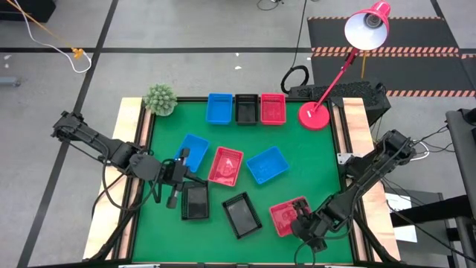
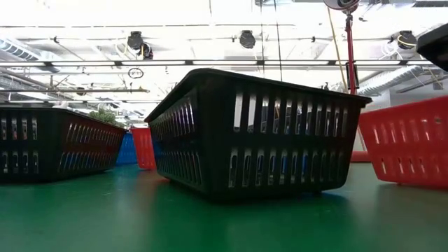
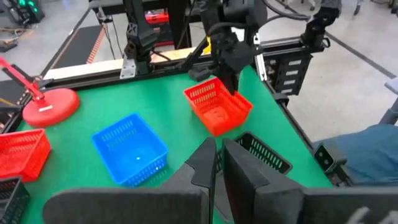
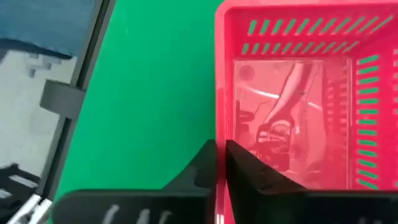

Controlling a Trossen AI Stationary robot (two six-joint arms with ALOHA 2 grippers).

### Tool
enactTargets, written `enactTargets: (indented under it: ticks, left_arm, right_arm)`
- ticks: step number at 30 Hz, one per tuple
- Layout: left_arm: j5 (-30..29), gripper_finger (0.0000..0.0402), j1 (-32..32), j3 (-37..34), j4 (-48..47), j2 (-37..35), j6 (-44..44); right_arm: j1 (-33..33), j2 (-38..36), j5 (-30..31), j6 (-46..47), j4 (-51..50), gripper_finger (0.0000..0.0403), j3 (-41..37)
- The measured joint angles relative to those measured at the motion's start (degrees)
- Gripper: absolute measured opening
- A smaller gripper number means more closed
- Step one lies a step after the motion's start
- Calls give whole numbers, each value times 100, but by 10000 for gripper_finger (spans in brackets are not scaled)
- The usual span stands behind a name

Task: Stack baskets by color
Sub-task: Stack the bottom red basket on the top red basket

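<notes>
Green bench [image 1: 297, 149] seen from above: three baskets line up along the far edge, blue basket [image 1: 219, 108], black basket [image 1: 246, 109], red basket [image 1: 273, 109], touching side by side, none stacked. Green spiky plant [image 1: 159, 99] at the far left corner, red lamp base [image 1: 314, 116] just right of the row, its arm going up to the lamp head [image 1: 367, 28]. Six more baskets are scattered singly mid-bench and near side: a second blue one [image 1: 193, 151] left of centre, a red one [image 1: 226, 165] just beside it, a third blue one [image 1: 268, 164] right of that, a black one [image 1: 195, 201] near left, another black one [image 1: 242, 215] near centre, and a red one [image 1: 288, 216] near right. Right pincer [image 1: 303, 225] sits at the near-right red basket; the right wrist view shows its fingers [image 4: 245, 174] pressed together over that basket's side wall [image 4: 221, 112], clamped on the rim. Left pincer [image 1: 175, 186] is at the far end of the near-left black basket, between it and the left blue one; fingers [image 3: 208, 163] nearly together, raised well clear of the black rim. The low view shows black and red basket walls up close, with a blue and a red one behind.
</notes>
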Motion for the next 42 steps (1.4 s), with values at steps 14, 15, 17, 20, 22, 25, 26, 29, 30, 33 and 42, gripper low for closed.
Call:
enactTargets:
  ticks: [14,15,17,20,22,25,26,29,30,33,42]
  left_arm:
    - [13,31,185,0,33,-1,66]
    - [13,31,195,0,33,1,19]
    - [13,31,199,0,33,-1,-81]
    - [13,31,197,0,33,1,-184]
    - [13,31,181,0,31,-1,-289]
    - [11,31,127,0,40,37,-370]
    - [9,31,121,0,76,77,-368]
    - [-43,31,37,0,155,220,-248]
    - [-104,31,13,0,249,289,-197]
    - [-388,31,3,1,462,574,-23]
    - [-1168,118,24,0,1002,1145,435]
  right_arm:
    - [5,-22,1809,-2398,-1634,6,1536]
    - [-35,-22,2068,-2408,-1739,6,1693]
    - [-144,-26,2483,-2402,-1814,6,1941]
    - [-344,-26,2912,-2416,-1841,6,2217]
    - [-524,-29,3091,-2408,-1827,6,2361]
    - [-891,-83,3341,-2316,-1821,6,2473]
    - [-1043,-120,3379,-2303,-1820,6,2490]
    - [-1459,-258,3397,-2758,-1785,6,2498]
    - [-1593,-304,3397,-3074,-1774,6,2500]
    - [-1896,-367,3373,-4161,-1656,6,2481]
    - [-2475,-411,3111,-6015,-135,6,1667]
